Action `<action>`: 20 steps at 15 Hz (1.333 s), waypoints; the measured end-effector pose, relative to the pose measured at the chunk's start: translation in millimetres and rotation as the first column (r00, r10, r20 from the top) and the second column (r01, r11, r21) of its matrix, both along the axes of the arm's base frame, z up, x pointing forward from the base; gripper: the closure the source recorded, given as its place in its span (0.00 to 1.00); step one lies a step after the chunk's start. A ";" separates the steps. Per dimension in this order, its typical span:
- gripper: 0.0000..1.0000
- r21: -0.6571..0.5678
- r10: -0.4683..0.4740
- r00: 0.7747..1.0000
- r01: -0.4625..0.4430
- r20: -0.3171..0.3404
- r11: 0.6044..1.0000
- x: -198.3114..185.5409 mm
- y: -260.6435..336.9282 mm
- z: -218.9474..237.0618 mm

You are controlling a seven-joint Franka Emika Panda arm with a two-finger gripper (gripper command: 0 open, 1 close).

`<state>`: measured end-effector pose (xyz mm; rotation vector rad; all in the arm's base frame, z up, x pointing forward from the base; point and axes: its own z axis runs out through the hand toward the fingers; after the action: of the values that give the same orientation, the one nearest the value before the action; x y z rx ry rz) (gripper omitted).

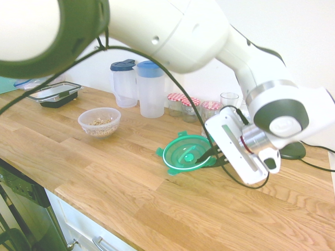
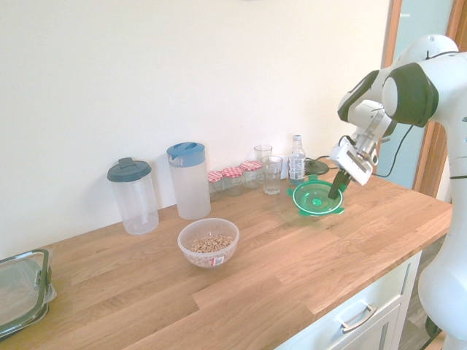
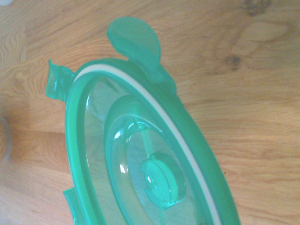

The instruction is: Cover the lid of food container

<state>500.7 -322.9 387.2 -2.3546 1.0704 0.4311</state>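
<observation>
The round green lid (image 1: 183, 152) is held up off the wooden counter, its edge nearest the arm tipped up a little. My gripper (image 1: 203, 156) is shut on that edge of the lid (image 2: 314, 197), one dark finger reaching inside the rim. In the second exterior view the gripper (image 2: 335, 194) holds up the lid from the right. Close up, the wrist view shows the lid (image 3: 140, 154) with its white ring and clip tabs. The food container (image 1: 99, 122), a small clear bowl with brownish grains, stands apart from the lid, further along the counter (image 2: 209, 243).
Two tall clear pitchers (image 1: 124, 83) (image 1: 151, 89), several red-capped jars (image 1: 177, 104), two glasses (image 1: 229, 99) and a bottle (image 2: 296, 159) line the wall. A black-rimmed rectangular box (image 1: 55, 94) sits at the counter's far end. A black disc (image 1: 292, 150) lies behind the gripper.
</observation>
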 end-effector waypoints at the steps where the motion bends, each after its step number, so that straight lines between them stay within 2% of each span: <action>1: 1.00 -0.069 0.013 1.000 -0.014 -0.013 0.998 4.8 7.3 25.6; 3: 1.00 -0.206 0.035 0.999 -0.043 -0.040 0.978 11.1 21.2 69.0; 5: 1.00 -0.332 0.061 0.995 -0.083 -0.076 0.940 15.4 41.5 99.6; 8: 1.00 -0.511 0.124 0.982 -0.181 -0.144 0.840 18.6 80.7 133.7; 11: 1.00 -0.656 0.177 0.961 -0.275 -0.212 0.703 19.2 117.2 147.6; 13: 1.00 -0.744 0.192 0.955 -0.295 -0.225 0.600 27.9 144.1 149.8; 17: 1.00 -0.886 0.194 0.962 -0.256 -0.193 0.387 50.9 219.6 145.0; 20: 1.00 -0.957 0.196 0.970 -0.187 -0.144 0.220 58.1 287.7 142.7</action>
<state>558.8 -35.2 529.9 -3.6356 1.2251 -0.3669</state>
